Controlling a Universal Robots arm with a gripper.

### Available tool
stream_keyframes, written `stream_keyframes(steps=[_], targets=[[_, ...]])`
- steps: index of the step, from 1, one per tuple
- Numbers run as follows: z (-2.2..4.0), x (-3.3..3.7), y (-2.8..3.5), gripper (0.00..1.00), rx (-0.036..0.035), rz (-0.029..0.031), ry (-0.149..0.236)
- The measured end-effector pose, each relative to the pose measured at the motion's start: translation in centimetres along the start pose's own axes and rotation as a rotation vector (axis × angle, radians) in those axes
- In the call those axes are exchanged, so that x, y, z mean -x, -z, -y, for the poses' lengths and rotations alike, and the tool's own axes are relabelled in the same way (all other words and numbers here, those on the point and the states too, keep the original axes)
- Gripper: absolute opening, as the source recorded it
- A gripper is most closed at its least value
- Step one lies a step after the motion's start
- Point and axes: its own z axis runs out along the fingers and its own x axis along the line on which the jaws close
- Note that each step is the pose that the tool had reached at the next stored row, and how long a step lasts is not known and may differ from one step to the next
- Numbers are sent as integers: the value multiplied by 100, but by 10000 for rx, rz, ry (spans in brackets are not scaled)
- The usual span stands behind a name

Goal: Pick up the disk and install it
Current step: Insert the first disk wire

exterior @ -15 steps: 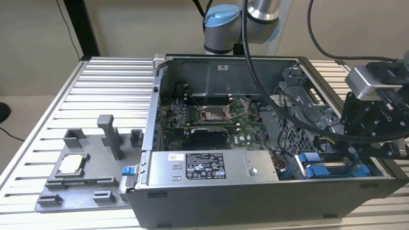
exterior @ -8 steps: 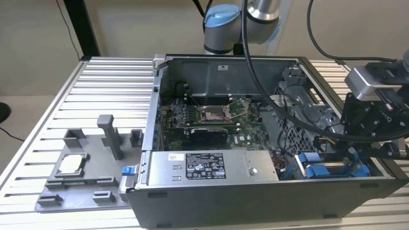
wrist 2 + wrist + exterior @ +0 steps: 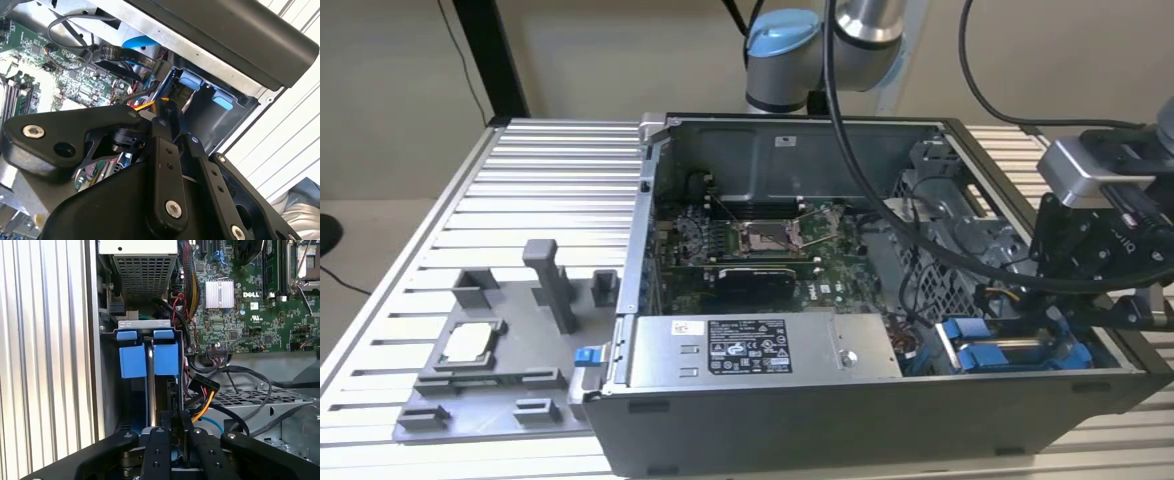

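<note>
We judged this the install step. The disk [image 3: 150, 385] stood on edge in the drive bay [image 3: 111, 390] at the computer case [image 3: 854, 420] corner, between 2 blue bracket tabs [image 3: 132, 360]. The gripper [image 3: 177, 432] sat right at its near edge, jaws nearly together, seemingly pinching the thin edge; we couldn't confirm contact. The next move would need a straight push along the bay rails, clear of the cables [image 3: 205, 400].

black gripper [image 3: 172, 427] poised over drive bay; two blue bracket tabs [image 3: 148, 352] side by side, green motherboard [image 3: 250, 295] beyond, cables between.
</note>
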Motion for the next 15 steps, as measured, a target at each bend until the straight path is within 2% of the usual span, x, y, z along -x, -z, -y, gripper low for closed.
stream_keyframes(steps=[15], targets=[[6,44,-22,0,-21,-113,8]])
